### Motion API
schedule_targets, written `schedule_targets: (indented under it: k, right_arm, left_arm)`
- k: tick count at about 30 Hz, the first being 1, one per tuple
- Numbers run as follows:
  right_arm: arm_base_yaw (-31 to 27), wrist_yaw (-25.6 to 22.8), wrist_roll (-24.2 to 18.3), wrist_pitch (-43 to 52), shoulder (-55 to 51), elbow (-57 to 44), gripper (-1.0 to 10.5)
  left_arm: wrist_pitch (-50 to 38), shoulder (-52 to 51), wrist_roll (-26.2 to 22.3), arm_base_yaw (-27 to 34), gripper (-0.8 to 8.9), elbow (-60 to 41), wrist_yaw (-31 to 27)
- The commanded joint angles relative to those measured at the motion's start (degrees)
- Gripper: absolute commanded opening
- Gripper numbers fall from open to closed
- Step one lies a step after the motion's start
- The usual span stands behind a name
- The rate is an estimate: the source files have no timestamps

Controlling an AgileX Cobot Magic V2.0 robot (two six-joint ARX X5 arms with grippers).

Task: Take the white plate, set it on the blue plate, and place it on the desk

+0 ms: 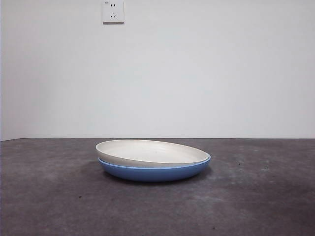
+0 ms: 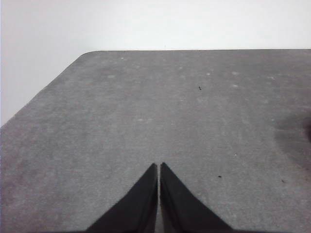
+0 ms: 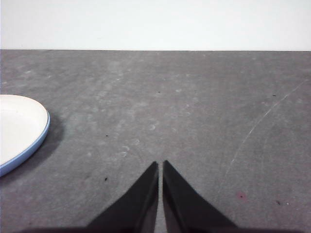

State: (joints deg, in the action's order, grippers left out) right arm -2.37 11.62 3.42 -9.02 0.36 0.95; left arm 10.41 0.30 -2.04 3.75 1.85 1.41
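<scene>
White plate is sitting nested in the blue plate on the tabletop, stacked as asked; both end effectors, left and right, are waiting clenched, empty.

The white plate sits nested in the blue plate (slightly tilted) on the desk.

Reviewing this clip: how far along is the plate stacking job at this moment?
Stacking looks done: the white plate sits nested in the blue plate, tilted slightly, and the pair rests on the desk. Nothing is in hand: the left claw and the right claw are both shut, empty, apart from the plates. Nothing visibly remains.
</scene>
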Motion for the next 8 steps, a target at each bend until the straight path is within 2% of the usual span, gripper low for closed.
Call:
schedule_targets:
  k: [1, 8]
  right_arm:
    - [-0.13, -0.09, 0.61, -0.02, -0.15, -0.31, 0.1]
    - [-0.13, -0.09, 0.61, -0.02, -0.15, -0.31, 0.1]
  left_arm:
    - [0.31, -0.11, 0.17, 0.15, 0.10, -1.16, -0.04]
    - [0.31, -0.11, 0.17, 0.15, 0.10, -1.16, -0.04]
